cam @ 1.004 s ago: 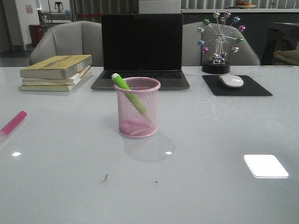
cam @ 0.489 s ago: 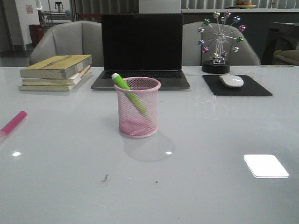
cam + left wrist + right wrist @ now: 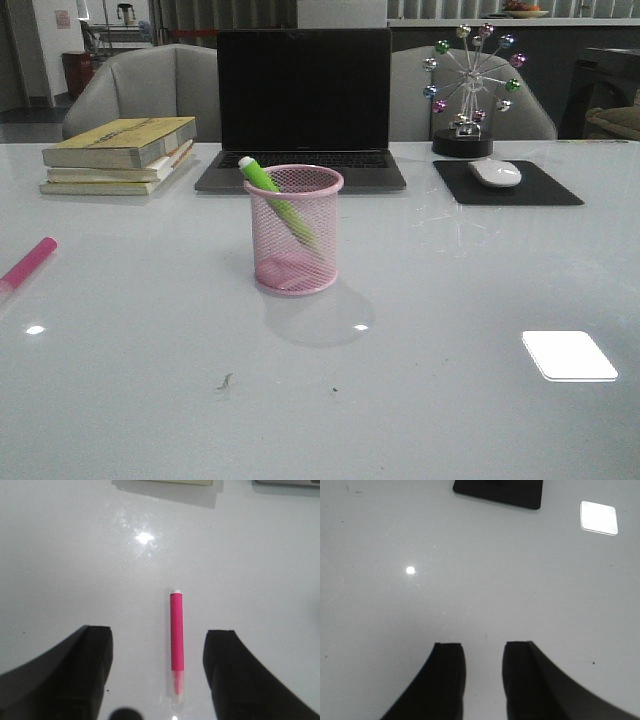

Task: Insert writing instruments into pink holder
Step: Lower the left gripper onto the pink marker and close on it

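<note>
The pink holder [image 3: 294,230] stands upright near the centre of the white worktop [image 3: 450,380], in front of an open laptop [image 3: 303,105]. The green marker [image 3: 268,190] leans inside the holder, its pale tip projecting above the rim toward the left.

The pink marker [image 3: 27,265] lies flat on the worktop at the far left edge of the front view, well apart from the holder. In the left wrist view the same marker [image 3: 176,645] lies lengthwise between the two fingers of the left gripper [image 3: 157,672]. The jaws stand part open, one finger on each side of the marker, neither touching it.

The right gripper [image 3: 484,677] hangs over bare worktop with nothing between its fingers. Its jaws are parted by a narrow gap.

A stack of books [image 3: 120,155] sits at rear left. A mouse [image 3: 495,173] rests on a dark pad [image 3: 507,185] at rear right.
</note>
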Robot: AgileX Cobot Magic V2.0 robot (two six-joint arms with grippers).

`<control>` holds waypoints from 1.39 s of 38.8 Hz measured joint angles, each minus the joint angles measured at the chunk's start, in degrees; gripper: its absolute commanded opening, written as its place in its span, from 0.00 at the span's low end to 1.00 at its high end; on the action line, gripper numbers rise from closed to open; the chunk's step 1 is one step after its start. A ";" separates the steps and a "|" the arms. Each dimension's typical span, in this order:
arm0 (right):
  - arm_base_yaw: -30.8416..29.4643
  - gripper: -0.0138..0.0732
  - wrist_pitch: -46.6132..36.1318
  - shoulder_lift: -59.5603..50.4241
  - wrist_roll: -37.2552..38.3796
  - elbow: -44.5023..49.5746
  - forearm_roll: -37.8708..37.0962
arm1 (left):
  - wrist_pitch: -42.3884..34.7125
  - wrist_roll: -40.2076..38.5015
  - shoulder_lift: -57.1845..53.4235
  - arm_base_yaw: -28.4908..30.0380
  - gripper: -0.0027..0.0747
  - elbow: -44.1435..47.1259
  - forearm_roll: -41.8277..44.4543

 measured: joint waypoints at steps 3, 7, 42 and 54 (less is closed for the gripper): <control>0.00 0.54 0.00 0.00 0.00 0.00 0.00 | 0.68 0.00 3.47 -0.31 0.61 -1.99 -0.66; 0.00 0.54 0.00 0.00 0.00 0.00 0.00 | 0.92 0.00 6.95 -1.07 0.61 -3.50 -0.75; 0.00 0.54 0.00 0.00 0.00 0.00 0.00 | 0.27 0.00 22.90 -5.67 0.61 -4.09 0.39; 0.00 0.54 0.00 0.00 0.00 0.00 -0.60 | -1.90 0.00 25.77 -5.67 0.61 -4.10 2.10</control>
